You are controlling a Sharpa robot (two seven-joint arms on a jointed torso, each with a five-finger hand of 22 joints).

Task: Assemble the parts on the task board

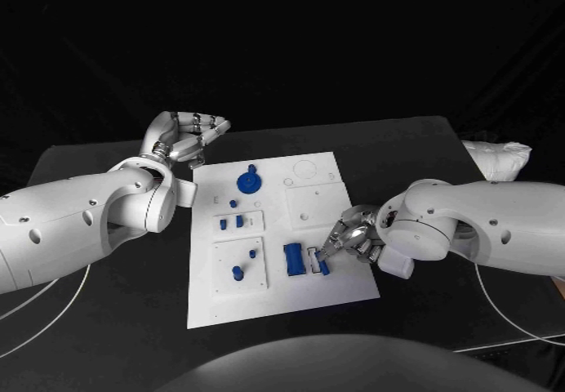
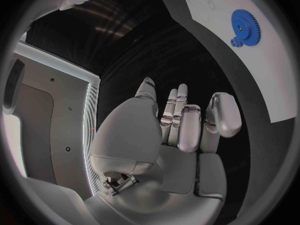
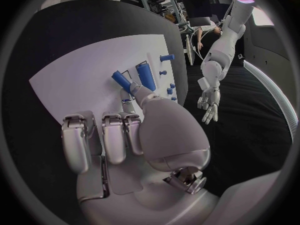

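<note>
The robot has two fat, smooth white arms (image 1: 82, 216). Each ends in a shiny silver hand (image 1: 353, 233). Thin white cables (image 1: 47, 314) hang beside them.

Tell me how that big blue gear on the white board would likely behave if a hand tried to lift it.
The blue gear looks like a flat, rigid plastic disc, so probably light and stiff. Lying flat on the task board, it offers little edge to grip, though its toothed rim may curb slipping. On edge, it could roll.
</note>
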